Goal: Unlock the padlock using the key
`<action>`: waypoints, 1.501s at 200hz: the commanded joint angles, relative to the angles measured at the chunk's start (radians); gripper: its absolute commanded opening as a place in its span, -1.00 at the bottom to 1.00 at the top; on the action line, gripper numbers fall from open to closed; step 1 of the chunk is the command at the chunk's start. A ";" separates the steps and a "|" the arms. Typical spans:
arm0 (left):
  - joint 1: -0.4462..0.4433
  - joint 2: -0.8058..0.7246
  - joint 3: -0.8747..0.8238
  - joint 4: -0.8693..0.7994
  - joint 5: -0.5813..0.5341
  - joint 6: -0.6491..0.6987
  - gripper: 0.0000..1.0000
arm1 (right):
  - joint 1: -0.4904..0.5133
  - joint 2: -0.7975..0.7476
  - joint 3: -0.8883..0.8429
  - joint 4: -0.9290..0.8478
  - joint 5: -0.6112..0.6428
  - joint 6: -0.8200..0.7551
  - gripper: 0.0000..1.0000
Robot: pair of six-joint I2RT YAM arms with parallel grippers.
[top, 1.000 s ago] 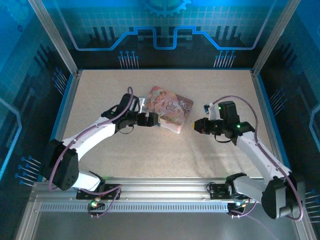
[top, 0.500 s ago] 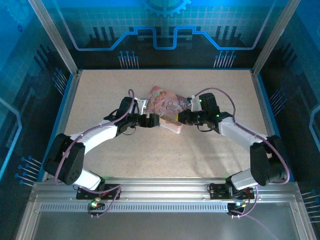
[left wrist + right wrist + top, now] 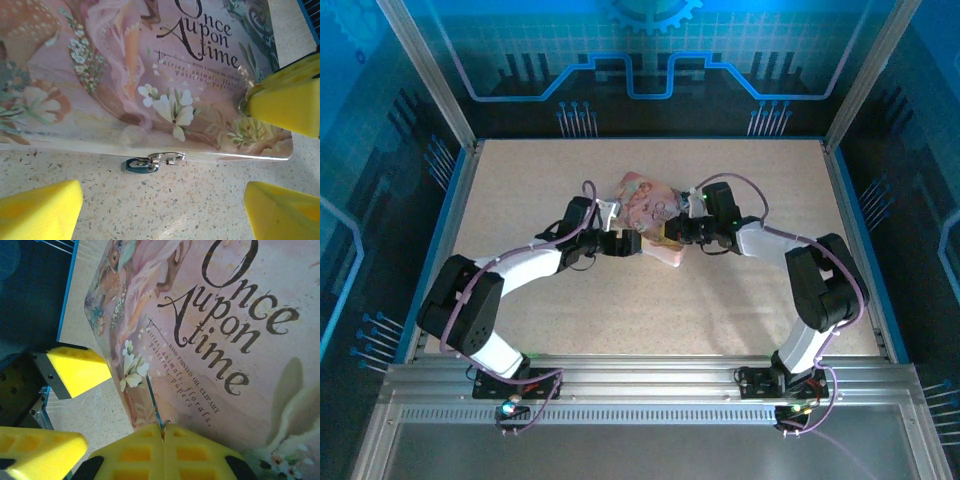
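Top view's washed in blue from the walls (image 3: 640,60), but the table (image 3: 520,200) around the tin (image 3: 655,212) is lit evenly from above, fairly bright, with only soft shadows thrown on it. Detail there is kinda soft tbh.

On the left wrist cam the tin's lid print is rendered sharp. A sheen is picked up along its near edge, and a small glint is caught on the padlock (image 3: 140,165) just below it. The left gripper (image 3: 160,210), spread wide below the tin, is blurred out.

On the right wrist cam a soft shadow is cast over the tin's lower right and the lettering is kept crisp. The key (image 3: 153,400) is drawn as a thin clean line, while the right gripper (image 3: 163,435) pinching it is out of focus. Left of the tin, the far upper corner's sunk to dark blue.
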 commanded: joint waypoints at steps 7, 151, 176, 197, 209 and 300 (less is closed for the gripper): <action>0.008 0.037 -0.013 0.035 0.037 0.032 0.68 | 0.013 0.033 0.002 -0.011 0.009 -0.006 -1.00; 0.001 0.166 -0.077 0.282 0.056 0.015 0.36 | 0.013 0.032 -0.025 -0.050 0.027 -0.037 -1.00; -0.003 0.181 -0.076 0.290 0.061 0.017 0.28 | 0.014 0.033 -0.027 -0.047 0.024 -0.036 -1.00; -0.005 0.189 -0.073 0.290 0.063 0.018 0.23 | 0.014 0.033 -0.026 -0.045 0.023 -0.037 -1.00; -0.004 0.195 -0.068 0.290 0.070 0.016 0.19 | 0.015 0.036 -0.026 -0.044 0.018 -0.036 -1.00; -0.017 0.233 -0.026 0.269 0.067 0.032 0.02 | 0.016 0.046 -0.025 -0.036 0.009 -0.035 -1.00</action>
